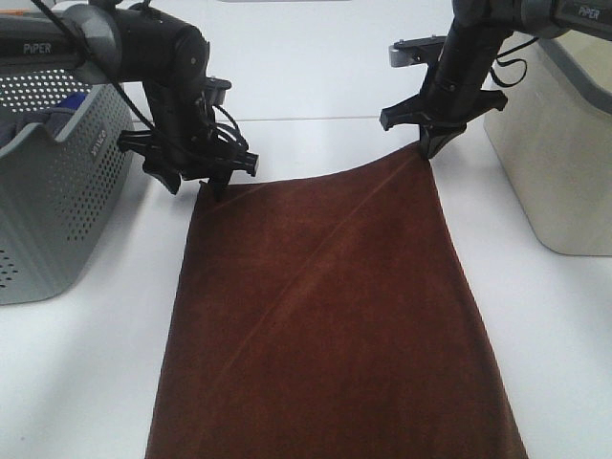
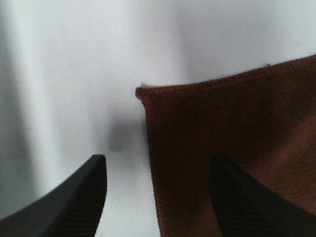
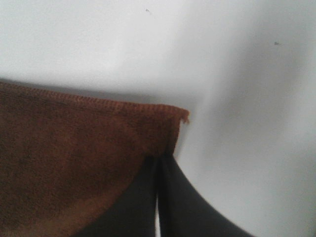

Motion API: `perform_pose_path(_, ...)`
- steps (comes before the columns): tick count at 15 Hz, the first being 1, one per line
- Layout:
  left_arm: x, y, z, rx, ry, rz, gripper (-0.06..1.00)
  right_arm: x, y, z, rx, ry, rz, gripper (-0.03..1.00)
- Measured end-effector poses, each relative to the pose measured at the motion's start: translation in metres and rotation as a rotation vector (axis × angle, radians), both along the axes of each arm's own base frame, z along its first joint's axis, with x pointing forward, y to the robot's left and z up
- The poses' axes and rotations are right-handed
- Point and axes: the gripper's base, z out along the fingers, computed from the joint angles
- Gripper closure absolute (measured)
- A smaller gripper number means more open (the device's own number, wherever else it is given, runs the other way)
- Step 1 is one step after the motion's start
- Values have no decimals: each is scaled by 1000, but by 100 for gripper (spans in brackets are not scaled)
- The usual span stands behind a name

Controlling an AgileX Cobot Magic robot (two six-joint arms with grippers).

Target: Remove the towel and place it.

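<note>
The maroon towel (image 1: 325, 306) lies spread on the white table (image 1: 316, 86), running from the middle toward the near edge. It also shows in the left wrist view (image 2: 232, 128) and the right wrist view (image 3: 74, 158). My right gripper (image 1: 426, 148) is shut on the towel's far right corner and holds it slightly raised; in its own view the gripper (image 3: 160, 160) has its fingers pinched together on the hem. My left gripper (image 1: 216, 187) is open at the far left corner. In its own view the gripper (image 2: 158, 197) straddles the towel's side edge.
A grey perforated basket (image 1: 57, 191) stands at the left edge with a blue cloth (image 1: 69, 103) inside. A beige bin (image 1: 564, 163) stands at the right. Bare white table lies beyond the towel and on both sides of it.
</note>
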Motion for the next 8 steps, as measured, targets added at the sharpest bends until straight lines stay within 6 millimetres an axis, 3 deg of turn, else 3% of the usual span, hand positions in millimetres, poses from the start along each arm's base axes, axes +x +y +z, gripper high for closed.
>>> perform_pose_path(3, 2, 2, -14, 6, 22, 7, 40, 0, 0, 0, 0, 0, 0, 97)
perform_pose_path(8, 6, 8, -18, -8, 22, 37, 51, 0, 0, 0, 0, 1, 0, 97)
